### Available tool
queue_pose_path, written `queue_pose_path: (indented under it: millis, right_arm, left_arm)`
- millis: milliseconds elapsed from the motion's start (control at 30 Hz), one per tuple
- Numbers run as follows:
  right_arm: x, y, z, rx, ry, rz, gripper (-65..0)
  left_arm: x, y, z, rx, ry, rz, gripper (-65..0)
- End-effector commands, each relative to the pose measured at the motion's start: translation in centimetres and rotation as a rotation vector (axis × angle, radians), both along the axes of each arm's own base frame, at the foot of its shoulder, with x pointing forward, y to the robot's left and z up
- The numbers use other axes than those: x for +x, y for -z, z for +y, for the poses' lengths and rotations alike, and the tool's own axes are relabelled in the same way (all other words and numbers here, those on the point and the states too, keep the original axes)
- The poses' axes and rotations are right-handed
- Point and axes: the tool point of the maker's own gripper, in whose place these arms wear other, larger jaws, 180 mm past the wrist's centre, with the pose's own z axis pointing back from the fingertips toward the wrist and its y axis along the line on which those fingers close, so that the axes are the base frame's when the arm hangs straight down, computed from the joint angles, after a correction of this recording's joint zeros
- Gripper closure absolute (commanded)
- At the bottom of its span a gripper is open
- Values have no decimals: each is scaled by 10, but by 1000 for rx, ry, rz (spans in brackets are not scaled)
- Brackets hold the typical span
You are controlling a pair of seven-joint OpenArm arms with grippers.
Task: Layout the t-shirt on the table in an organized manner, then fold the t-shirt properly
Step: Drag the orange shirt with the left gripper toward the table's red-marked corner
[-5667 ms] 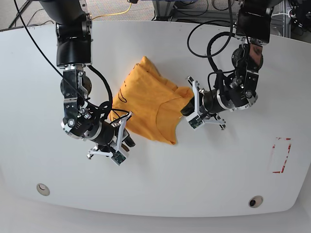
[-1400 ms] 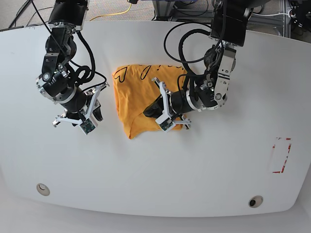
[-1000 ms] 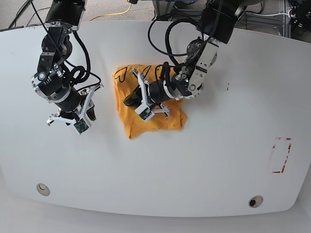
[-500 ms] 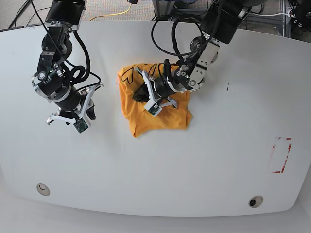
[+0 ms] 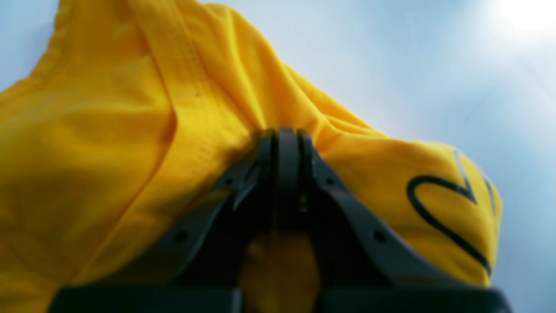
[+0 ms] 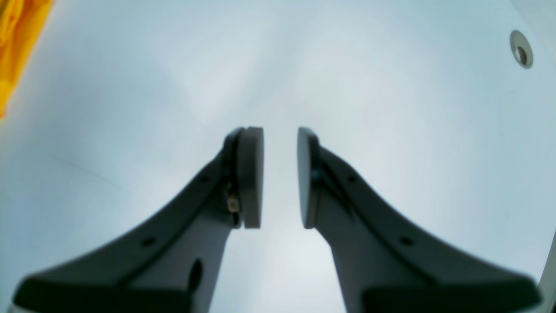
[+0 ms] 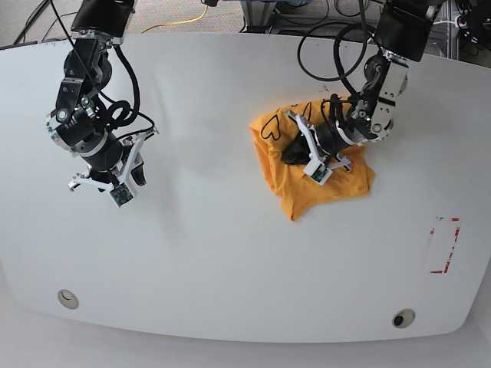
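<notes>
I see the t-shirt (image 7: pixel 318 172) bunched on the table (image 7: pixel 230 261), right of centre. My left gripper (image 5: pixel 282 139) is fully closed, pinching its fabric. My right gripper (image 6: pixel 280 174) is slightly apart, empty, far from it.

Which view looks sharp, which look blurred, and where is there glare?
Base view: sharp and evenly lit. Left wrist view: the t-shirt and the shut left gripper are soft-focused, with glare top right. Right wrist view: the right gripper is fairly crisp, the table hazy.
</notes>
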Motion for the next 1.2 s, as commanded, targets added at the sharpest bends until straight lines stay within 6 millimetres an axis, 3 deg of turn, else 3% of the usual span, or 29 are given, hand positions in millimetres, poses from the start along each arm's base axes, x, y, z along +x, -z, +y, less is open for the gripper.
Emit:
queue_pose_path:
  millis: [0,167,400,633,967,1167]
  right_arm:
    - [6,-13,1,6,-10,-49,-124]
    - [1,-7,2,9,-12,-30,-124]
    - [0,-6,2,8,-11,-24,-124]
    - [2,-8,1,5,-9,-29,-124]
    - [3,-9,2,6,-11,-33,-124]
    - [2,-8,2,7,-11,-30,-124]
  left_arm:
    - [12,-12,29,56,-18,-27,0]
    - [18,-30,61,75,-45,-63,0]
    - [23,-63,70,99,-61,-131,0]
    - [18,-83,30,67,-27,-137,0]
    - [5,-58,1,-17,-48,-42,0]
    - [0,-34,13,-1,-73,27,0]
